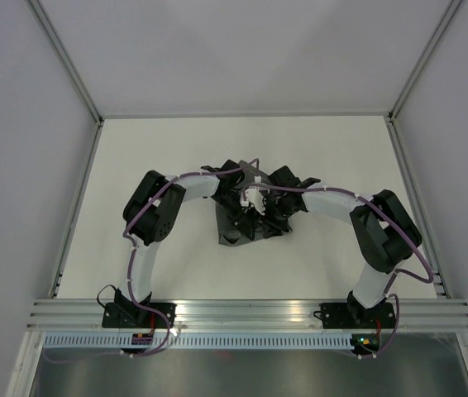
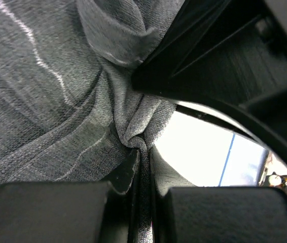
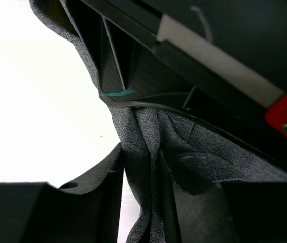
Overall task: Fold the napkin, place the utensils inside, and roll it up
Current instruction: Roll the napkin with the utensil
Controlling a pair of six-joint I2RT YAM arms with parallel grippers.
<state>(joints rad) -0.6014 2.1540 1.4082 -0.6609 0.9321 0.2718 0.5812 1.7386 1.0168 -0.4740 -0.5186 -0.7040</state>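
The dark grey napkin (image 1: pixel 238 227) lies bunched at the middle of the table, pinched by the left gripper. My left gripper (image 1: pixel 244 198) is shut on a pinched fold of the napkin (image 2: pixel 57 101), with a light stitched line showing across the cloth. My right gripper (image 1: pixel 271 203) is closing on another fold of the napkin (image 3: pixel 148 152), close against the left gripper's body. The fork is out of view in every frame.
The white table (image 1: pixel 341 157) is bounded by an aluminium frame (image 1: pixel 242 116) at the back and sides and a rail (image 1: pixel 250 310) at the near edge. The two wrists crowd together above the cloth.
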